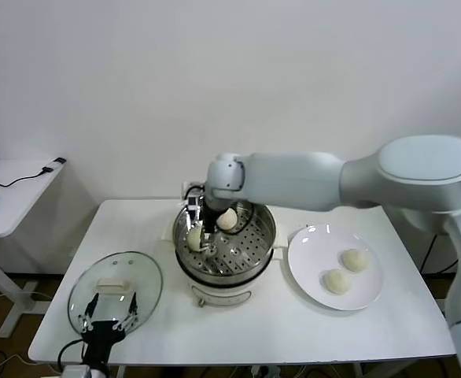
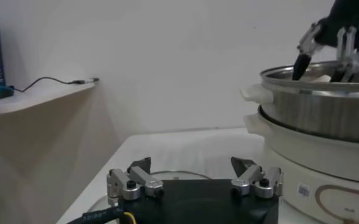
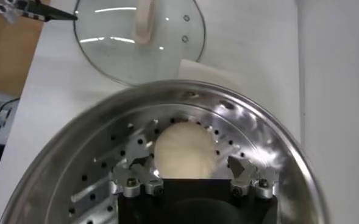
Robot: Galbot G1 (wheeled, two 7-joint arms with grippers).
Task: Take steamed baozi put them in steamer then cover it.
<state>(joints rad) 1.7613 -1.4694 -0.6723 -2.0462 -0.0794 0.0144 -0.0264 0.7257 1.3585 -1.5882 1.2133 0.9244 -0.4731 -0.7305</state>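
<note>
**Base:** Where is your right gripper sitting?

**Me:** I'm holding the right gripper [image 1: 198, 236] inside the steamer [image 1: 256, 253], at its left side. Its fingers [image 3: 132, 178] are standing apart around one steamed baozi [image 3: 184, 150], which is lying on the perforated floor between them; the wrist view is showing gaps on both sides, so nothing is clamped.

**Base:** And the other buns?

**Me:** A second bun [image 1: 226, 219] is resting toward the back of the basket. Two more [image 1: 355, 259] [image 1: 337, 280] are lying side by side on the white plate [image 1: 309, 260], just right of the steamer.

**Base:** The cover?

**Me:** The cover [image 1: 140, 276] is lying flat on the table [image 1: 278, 323], front left of the pot, handle up. I'm hovering the left gripper [image 1: 110, 316] over its near edge with its fingers spread wide, gripping nothing.
</note>
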